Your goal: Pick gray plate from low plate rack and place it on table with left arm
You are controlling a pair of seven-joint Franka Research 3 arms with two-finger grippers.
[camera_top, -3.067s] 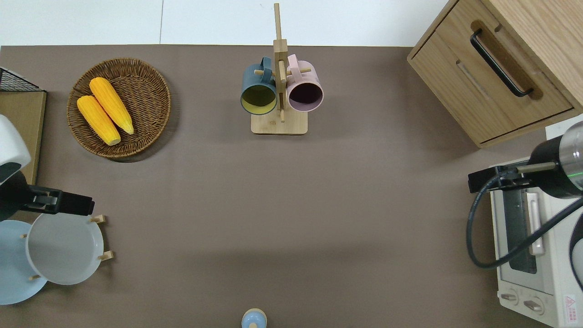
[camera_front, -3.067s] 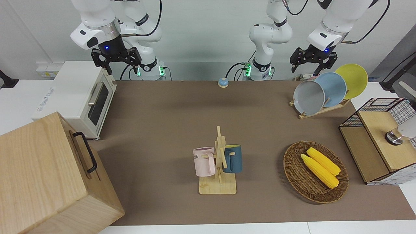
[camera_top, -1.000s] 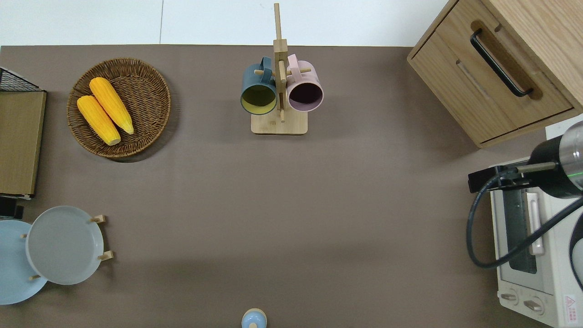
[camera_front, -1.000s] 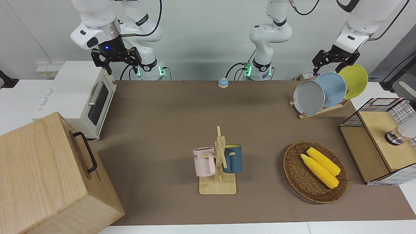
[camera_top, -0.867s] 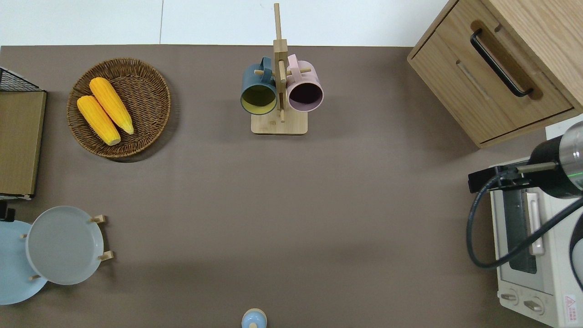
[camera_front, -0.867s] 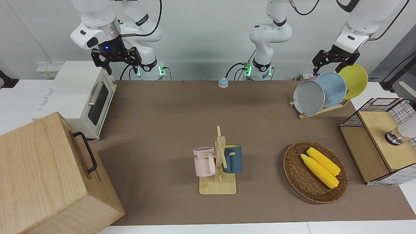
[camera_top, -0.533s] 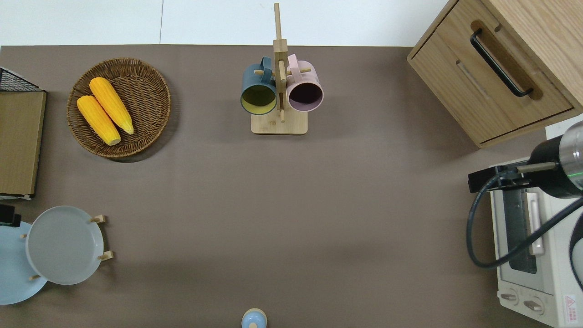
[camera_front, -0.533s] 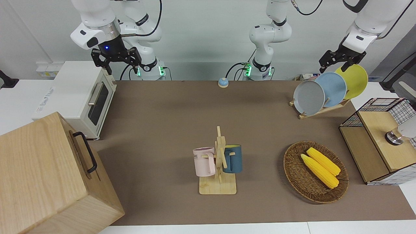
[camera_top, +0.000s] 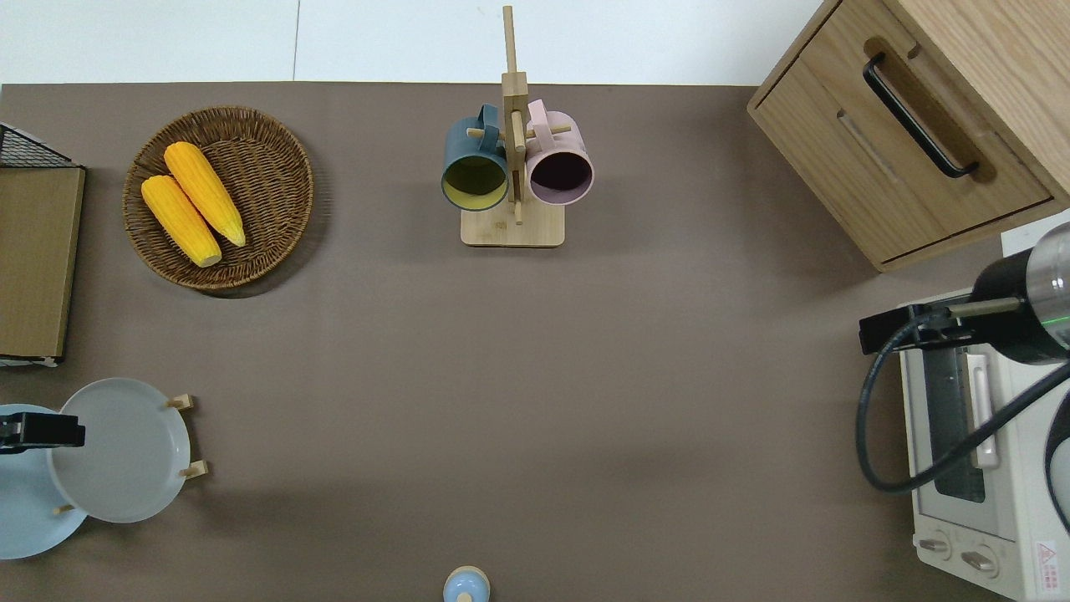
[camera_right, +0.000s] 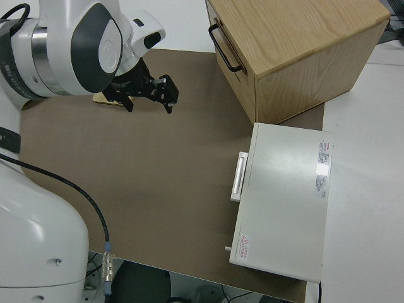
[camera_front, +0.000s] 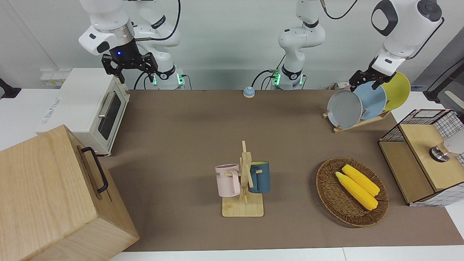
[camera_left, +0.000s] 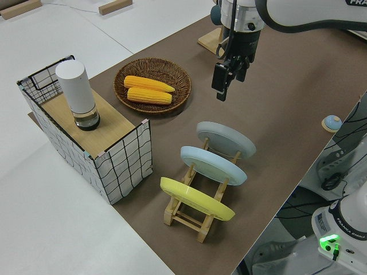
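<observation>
The overhead view shows only the tip of the left gripper (camera_top: 42, 435), over the edge of the gray plate (camera_top: 119, 450) where it overlaps the sky-blue plate (camera_top: 21, 502); the left side view shows the whole gripper hanging clear above the plates, and the front view sets it at the gray plate's upper rim; its jaws are released; the right arm is parked, its gripper (camera_front: 129, 69) with jaws spread apart and empty. The gray plate is round, shallow, matte pale blue-gray with a raised rim; it leans in the low plate rack (camera_left: 189, 215) at the left arm's end of the table (camera_top: 535, 376), in the slot toward the table's middle, with the sky-blue plate next and the yellow plate (camera_left: 196, 199) last. A wicker basket (camera_top: 276, 180) holds two corn cobs (camera_top: 192, 203); a wooden mug stand (camera_top: 512, 230) carries a dark blue mug (camera_top: 474, 163) and a pink mug (camera_top: 562, 163).
</observation>
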